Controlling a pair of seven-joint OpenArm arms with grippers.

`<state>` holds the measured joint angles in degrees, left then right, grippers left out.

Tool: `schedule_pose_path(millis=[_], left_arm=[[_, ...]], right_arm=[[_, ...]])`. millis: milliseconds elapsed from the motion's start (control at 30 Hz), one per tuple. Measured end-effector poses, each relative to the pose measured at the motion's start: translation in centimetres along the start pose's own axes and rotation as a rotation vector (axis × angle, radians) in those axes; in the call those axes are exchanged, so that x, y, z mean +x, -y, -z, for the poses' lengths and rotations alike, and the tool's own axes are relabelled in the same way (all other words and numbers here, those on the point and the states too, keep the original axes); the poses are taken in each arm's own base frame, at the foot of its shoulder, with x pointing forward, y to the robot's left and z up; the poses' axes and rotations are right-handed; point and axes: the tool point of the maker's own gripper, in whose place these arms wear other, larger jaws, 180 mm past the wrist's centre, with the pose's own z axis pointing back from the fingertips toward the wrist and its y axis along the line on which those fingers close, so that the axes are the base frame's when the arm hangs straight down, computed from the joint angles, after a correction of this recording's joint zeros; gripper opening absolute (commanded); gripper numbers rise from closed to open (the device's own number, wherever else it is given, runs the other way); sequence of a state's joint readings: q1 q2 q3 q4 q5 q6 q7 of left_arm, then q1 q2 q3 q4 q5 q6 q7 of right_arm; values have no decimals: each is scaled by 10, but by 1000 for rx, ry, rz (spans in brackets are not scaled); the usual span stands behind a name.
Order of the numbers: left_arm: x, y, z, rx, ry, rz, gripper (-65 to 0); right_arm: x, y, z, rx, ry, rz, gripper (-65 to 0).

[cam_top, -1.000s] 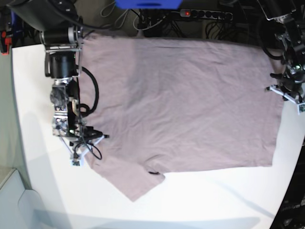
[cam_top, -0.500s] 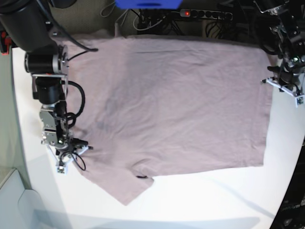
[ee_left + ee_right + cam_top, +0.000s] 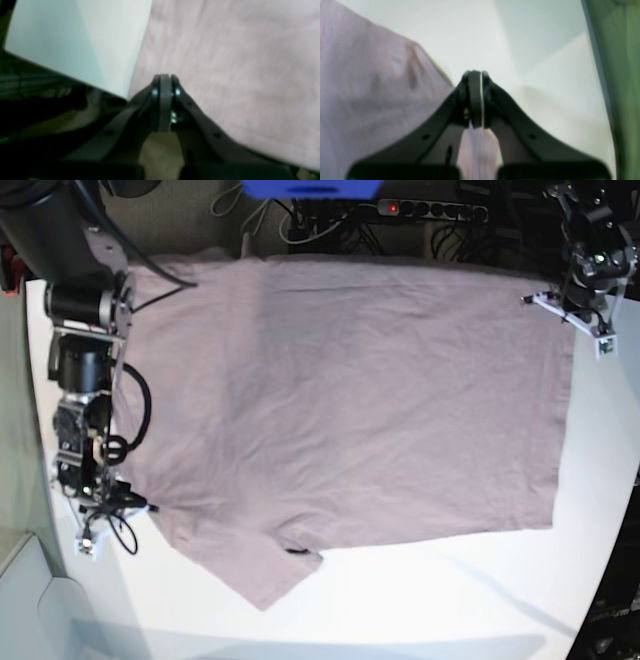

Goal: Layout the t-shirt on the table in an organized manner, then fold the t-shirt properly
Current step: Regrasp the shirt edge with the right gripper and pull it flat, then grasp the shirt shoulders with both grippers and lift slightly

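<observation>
The plain dusty-mauve short-sleeved cotton t-shirt (image 3: 350, 400) is spread nearly flat across the glossy white tabletop (image 3: 420, 600), its far hem lying along the far edge and one sleeve pointing toward the near edge; shallow wrinkles are seen across the cloth. The left gripper (image 3: 570, 315) is found at the far corner of the tabletop on the base view's right, just over the shirt's corner; its fingers (image 3: 163, 100) are pressed together, and whether cloth is pinched between them cannot be told from the blurred wrist view. The right gripper (image 3: 95, 525) is placed at the opposite side edge of the tabletop, beside the shirt's border near the sleeve; its fingers (image 3: 475, 97) are likewise pressed together, with mauve cloth seen beneath them; a grip on it cannot be confirmed.
</observation>
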<state>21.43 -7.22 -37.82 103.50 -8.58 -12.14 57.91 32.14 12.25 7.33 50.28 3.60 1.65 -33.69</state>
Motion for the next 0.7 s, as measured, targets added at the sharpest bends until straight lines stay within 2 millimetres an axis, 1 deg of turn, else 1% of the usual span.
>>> schedule_pose_path(millis=[33,100,167,267,300,467,533,633,700], left_arm=[[-6,-2,5,-1,-24,-3,-648],[-13,-4,13,1,-54,3,-648],[-18,0,22,-10,-82,13,-648],[-5,-1,33,-21,-73,29,-648],[-2,1,37,-20,-71,27,-648],[32,14,61,-59,62,15,-648],[47,17,72,-73,103,28,-648],[71,22,89,-79,139,16,-648],[86,28,97,-91,153,4,-648]], right_arm=[[-4,-4,-6,3,7,-7,-650],[-10,-19,-21,30,33,-20,-650],[-13,-29,-38,56,65,-31,-650],[-26,-33,-63,62,62,-54,-650],[-35,-33,-71,62,44,-63,-650],[-64,-27,-102,55,-9,-93,-650],[-79,-30,-112,62,-36,-116,-650],[-113,-36,-124,85,-101,-156,-650],[-137,-37,-129,95,-149,-174,-650]])
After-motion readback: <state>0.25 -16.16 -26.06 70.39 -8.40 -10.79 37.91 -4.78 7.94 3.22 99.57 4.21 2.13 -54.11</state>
